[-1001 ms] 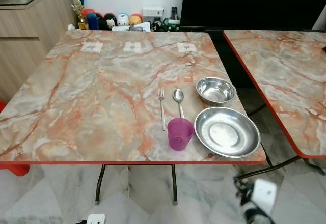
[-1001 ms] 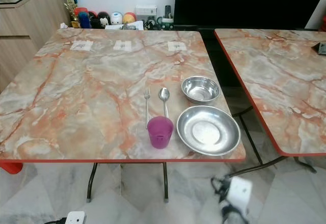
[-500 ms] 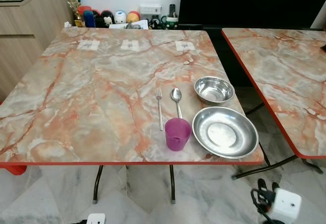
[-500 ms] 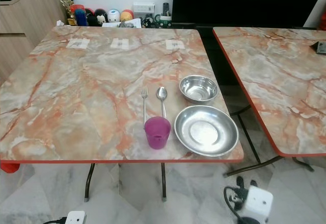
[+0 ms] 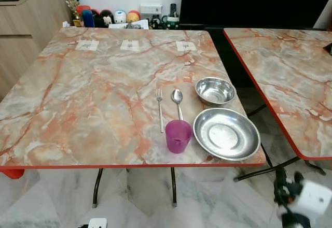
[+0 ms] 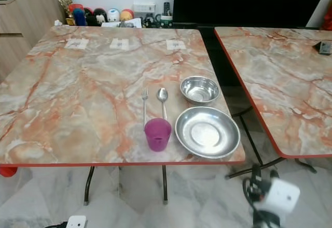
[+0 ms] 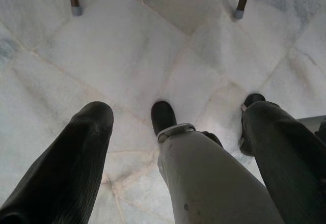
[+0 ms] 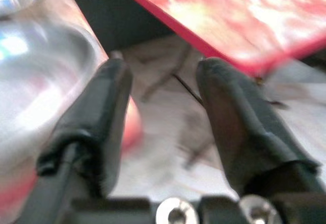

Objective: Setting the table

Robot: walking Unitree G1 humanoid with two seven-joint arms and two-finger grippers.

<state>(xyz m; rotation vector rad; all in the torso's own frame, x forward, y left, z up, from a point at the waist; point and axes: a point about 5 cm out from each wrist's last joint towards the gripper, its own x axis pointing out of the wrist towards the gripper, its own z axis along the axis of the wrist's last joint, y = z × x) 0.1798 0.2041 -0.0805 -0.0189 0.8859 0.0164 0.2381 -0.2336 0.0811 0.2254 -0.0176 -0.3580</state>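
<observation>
With both claws open and empty, the right claw [image 8: 163, 127] rising near the desk [image 5: 78, 109] edge could knock the plate [image 5: 226, 133] or cup [image 5: 178, 136] off.

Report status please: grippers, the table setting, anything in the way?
Left gripper open, low over the floor. Right gripper open, empty, below the table edge. Plate, bowl, purple cup, fork, spoon set. No obstruction seen.
</observation>
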